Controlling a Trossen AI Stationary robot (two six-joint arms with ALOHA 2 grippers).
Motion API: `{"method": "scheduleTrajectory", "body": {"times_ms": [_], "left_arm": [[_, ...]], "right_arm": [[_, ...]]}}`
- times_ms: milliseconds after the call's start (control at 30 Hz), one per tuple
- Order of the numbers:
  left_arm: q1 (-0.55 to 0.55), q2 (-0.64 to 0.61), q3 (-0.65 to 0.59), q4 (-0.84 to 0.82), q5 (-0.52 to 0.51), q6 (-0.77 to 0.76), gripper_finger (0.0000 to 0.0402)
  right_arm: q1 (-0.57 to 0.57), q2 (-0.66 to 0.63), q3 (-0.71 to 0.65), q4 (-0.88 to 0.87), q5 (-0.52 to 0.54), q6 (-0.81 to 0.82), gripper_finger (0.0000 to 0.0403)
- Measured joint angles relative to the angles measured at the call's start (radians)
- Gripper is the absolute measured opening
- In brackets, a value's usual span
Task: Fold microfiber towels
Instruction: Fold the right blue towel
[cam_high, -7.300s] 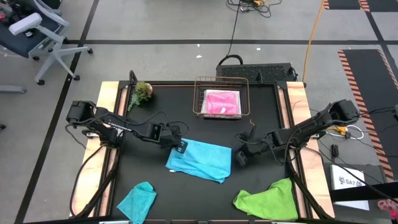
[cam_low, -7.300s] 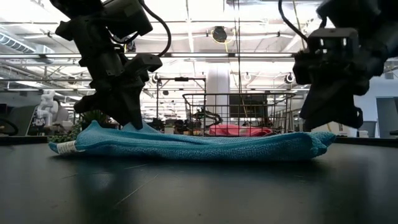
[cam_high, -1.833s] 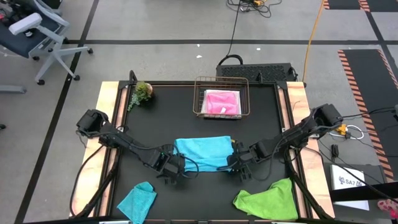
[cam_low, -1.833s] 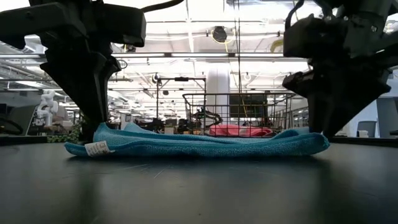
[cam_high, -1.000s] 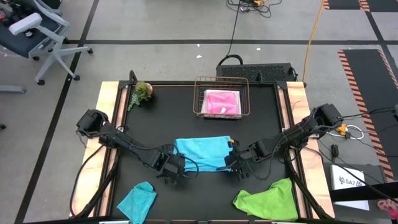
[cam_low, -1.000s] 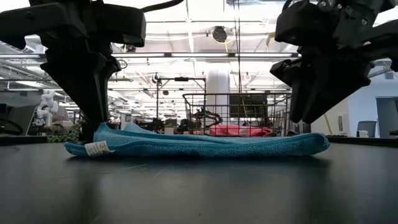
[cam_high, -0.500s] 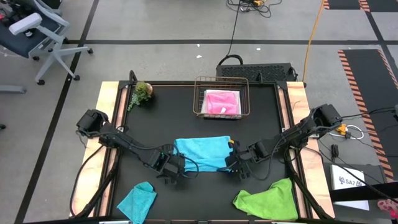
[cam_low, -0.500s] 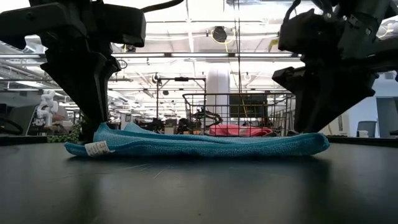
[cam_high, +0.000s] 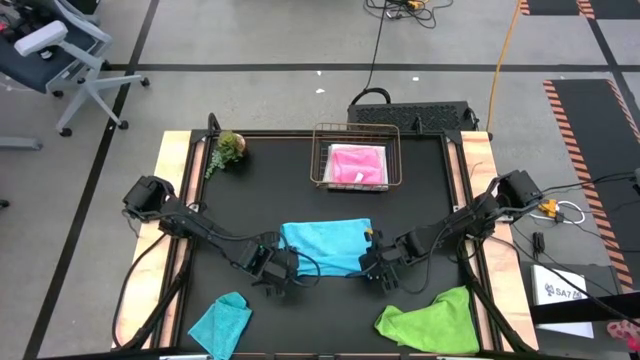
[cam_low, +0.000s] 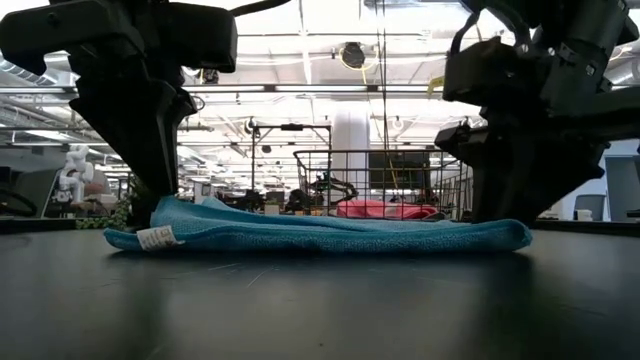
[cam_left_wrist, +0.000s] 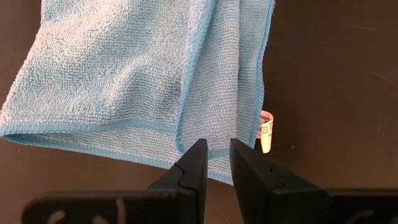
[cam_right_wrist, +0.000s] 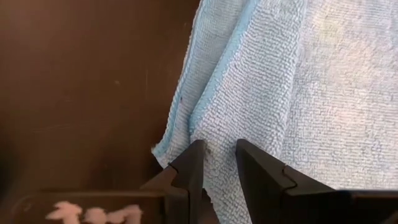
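Towel position is governing the next move: the sky-blue microfiber towel (cam_high: 326, 246), already doubled into a rectangle, is lying flat on the black tabletop (cam_high: 420, 180) near my side, its long axis running left to right between my two arms. I am holding my left end effector (cam_high: 277, 271) at the towel's near-left corner and my right end effector (cam_high: 378, 268) at its near-right corner, so the cloth is extending away from both of them toward the wire basket (cam_high: 356, 131) that is holding the folded hot-pink towel (cam_high: 357, 164).

In the left wrist view, my left end effector (cam_left_wrist: 215, 163) is showing its fingers standing narrowly apart, with the hemmed towel edge (cam_left_wrist: 118, 127) crossing just at the tips beside the white care tag (cam_left_wrist: 266, 131). In the right wrist view, my right end effector (cam_right_wrist: 219, 163) is showing the same narrow gap directly over the layered corner. I am judging both to be still open over the near hem, though the contact itself is not fully visible.

Both arms are equally near their own corners. I am judging that the coming fold depends on carrying this near edge across the short axis.

The teal cloth (cam_high: 221, 322) and the lime-green cloth (cam_high: 430, 320) are waiting at the near corners of the tabletop.
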Motion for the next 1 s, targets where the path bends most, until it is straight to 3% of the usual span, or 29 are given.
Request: {"method": "scheduleTrajectory", "body": {"times_ms": [433, 700, 833, 1000], "left_arm": [[0.0, 0.0, 0.0, 0.0, 0.0, 0.0, 0.0072], [0.0, 0.0, 0.0, -0.03, -0.024, -0.019, 0.0072], [0.002, 0.0, 0.0, -0.128, -0.075, -0.077, 0.0072], [0.017, 0.0, 0.0, -0.159, -0.007, -0.075, 0.0072]], "right_arm": [[0.0, 0.002, 0.0, -0.001, 0.016, 0.022, 0.0085], [-0.003, 0.002, 0.0, 0.0, 0.004, 0.074, 0.0006], [-0.002, 0.002, 0.0, 0.0, 0.002, 0.113, 0.0007], [-0.002, 0.002, 0.0, 0.0, 0.003, 0.124, 0.0003]]}}
